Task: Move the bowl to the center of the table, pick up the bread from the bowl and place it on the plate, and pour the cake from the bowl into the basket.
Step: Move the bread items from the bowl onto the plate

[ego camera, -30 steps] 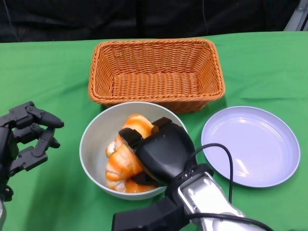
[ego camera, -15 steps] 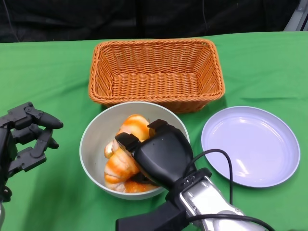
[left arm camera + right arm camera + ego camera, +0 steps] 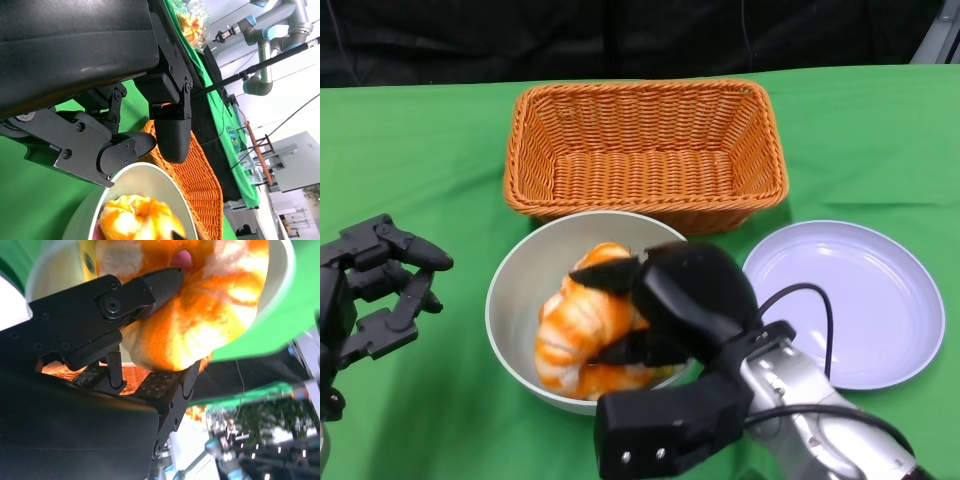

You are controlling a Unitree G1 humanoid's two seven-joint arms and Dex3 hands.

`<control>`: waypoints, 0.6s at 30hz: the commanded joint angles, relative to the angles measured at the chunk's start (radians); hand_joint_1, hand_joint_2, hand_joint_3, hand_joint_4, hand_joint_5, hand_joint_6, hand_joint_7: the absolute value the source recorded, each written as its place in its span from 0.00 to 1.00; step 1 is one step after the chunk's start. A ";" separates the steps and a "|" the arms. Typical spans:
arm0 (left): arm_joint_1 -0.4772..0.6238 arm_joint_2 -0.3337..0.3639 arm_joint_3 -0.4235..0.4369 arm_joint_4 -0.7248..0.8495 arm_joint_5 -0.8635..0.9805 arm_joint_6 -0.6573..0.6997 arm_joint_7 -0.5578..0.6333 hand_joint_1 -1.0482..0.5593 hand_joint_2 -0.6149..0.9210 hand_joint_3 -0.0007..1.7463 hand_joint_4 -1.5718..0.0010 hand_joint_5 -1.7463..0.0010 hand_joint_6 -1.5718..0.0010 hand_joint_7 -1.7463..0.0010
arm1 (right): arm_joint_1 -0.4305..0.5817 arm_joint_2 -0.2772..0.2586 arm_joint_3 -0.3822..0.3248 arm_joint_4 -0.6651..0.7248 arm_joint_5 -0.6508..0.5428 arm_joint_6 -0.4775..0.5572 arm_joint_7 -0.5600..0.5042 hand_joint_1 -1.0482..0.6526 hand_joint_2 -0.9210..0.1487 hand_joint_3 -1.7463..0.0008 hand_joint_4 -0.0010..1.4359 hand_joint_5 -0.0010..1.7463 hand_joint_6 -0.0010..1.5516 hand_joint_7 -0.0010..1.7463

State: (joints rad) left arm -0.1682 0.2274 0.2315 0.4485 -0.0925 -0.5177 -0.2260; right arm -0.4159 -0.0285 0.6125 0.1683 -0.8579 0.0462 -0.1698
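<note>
Bread (image 3: 585, 325) lies in the grey bowl (image 3: 515, 290), which sits on the green tabletop (image 3: 450, 160) just in front of the wicker basket (image 3: 645, 150), roughly mid-table.

Left side: the left hand (image 3: 375, 290) hovers beside the bowl, clear of its rim, fingers closed and holding nothing.

Centre: the right hand (image 3: 665, 310) is down inside the bowl. The right wrist view shows its fingers (image 3: 160, 282) closed around the orange, glazed bread, one above it and others beneath, so the bread is gripped. It is not plainly clear of the bowl. A second orange piece shows under and behind it, presumably the cake; I cannot separate the two with confidence.

Right side: the pale purple plate (image 3: 845, 300) sits near the bowl with a strip of cloth between them.

Assessment: the bowl appears already positioned; the step in hand is picking the bread out. The next move calls for a lift high enough to clear the bowl's rim, then a carry rightwards to the plate without dragging the other piece out. Pouring into the basket remains undone.
</note>
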 commanded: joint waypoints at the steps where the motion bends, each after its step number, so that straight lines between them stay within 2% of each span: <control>1: 0.000 0.018 0.004 0.007 0.003 -0.009 0.014 0.59 0.84 0.47 0.48 0.18 0.49 0.35 | 0.021 0.001 -0.048 -0.065 0.060 0.006 0.045 0.45 0.01 0.99 0.50 0.88 0.79 0.03; 5: -0.001 0.020 0.002 0.007 0.002 -0.007 0.011 0.58 0.84 0.46 0.48 0.17 0.49 0.35 | 0.058 -0.008 -0.100 -0.204 0.125 0.043 0.142 0.49 0.00 0.98 0.47 0.95 0.79 0.04; 8: -0.002 0.020 0.003 0.010 -0.004 -0.007 0.008 0.58 0.84 0.46 0.48 0.17 0.50 0.34 | 0.079 -0.009 -0.122 -0.267 0.146 0.067 0.185 0.50 0.00 0.98 0.49 0.94 0.79 0.04; 10: -0.004 0.020 0.004 0.016 -0.010 -0.007 0.004 0.59 0.84 0.46 0.48 0.17 0.49 0.34 | 0.093 -0.009 -0.140 -0.307 0.169 0.079 0.214 0.51 0.00 0.99 0.52 0.88 0.78 0.03; 15: -0.005 0.020 0.004 0.018 -0.011 -0.008 0.004 0.60 0.85 0.46 0.48 0.17 0.49 0.34 | 0.101 -0.006 -0.148 -0.327 0.172 0.088 0.235 0.52 0.00 0.99 0.53 0.86 0.78 0.03; 18: -0.010 0.025 0.005 0.028 -0.009 -0.007 0.004 0.59 0.85 0.45 0.48 0.17 0.49 0.35 | 0.139 -0.002 -0.246 -0.456 0.287 0.156 0.313 0.52 0.00 0.99 0.56 0.84 0.78 0.03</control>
State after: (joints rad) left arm -0.1728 0.2306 0.2292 0.4616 -0.0939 -0.5200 -0.2238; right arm -0.2878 -0.0284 0.4232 -0.2248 -0.6122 0.1742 0.1226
